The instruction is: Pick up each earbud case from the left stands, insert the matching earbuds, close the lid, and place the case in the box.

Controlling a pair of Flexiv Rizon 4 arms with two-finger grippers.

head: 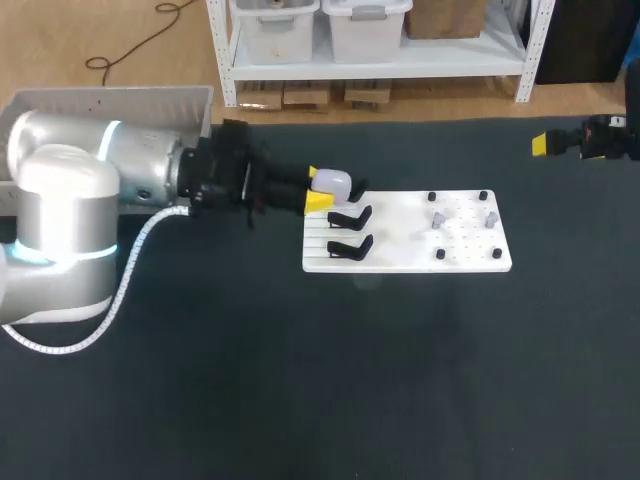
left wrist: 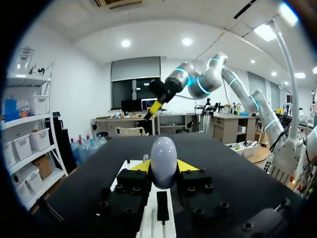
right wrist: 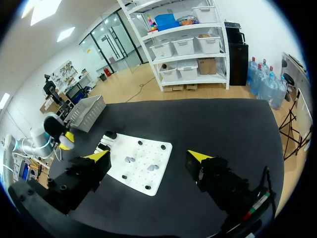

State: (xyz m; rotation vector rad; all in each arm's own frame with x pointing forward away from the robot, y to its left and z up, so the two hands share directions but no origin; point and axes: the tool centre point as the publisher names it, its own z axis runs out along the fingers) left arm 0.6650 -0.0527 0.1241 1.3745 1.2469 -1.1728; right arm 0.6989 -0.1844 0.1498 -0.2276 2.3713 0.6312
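Head view shows it best: the left gripper [head: 322,190] comes in from the left and has its two yellow tips closed on the earbud case [head: 333,182], one tip on each side, right over the far left corner of the white board [head: 400,255]. The case is a smooth, rounded, egg-shaped thing, pale white with a slight lilac tint, glossy, lid shut as far as I can see. From the left wrist view the case [left wrist: 163,161] stands upright between the yellow fingertips [left wrist: 141,166], filling the gap, with the board's slotted edge just under it. Can't tell whether it's still sitting on its mount or already clear of it. Two black stands [head: 350,230] sit just near of the case on the board's left side, one behind the other, both bare. On the board's right half, among black pegs, are two small grey earbuds [head: 437,218], well apart from the case. The right gripper [right wrist: 148,155] is spread wide with nothing in it, hanging high over the far right of the table [head: 300,400]; in the head view only its yellow tip and part of its black body poke in at the far right. The box [head: 110,92], a pale grey crate, sits at the far left behind the left arm.
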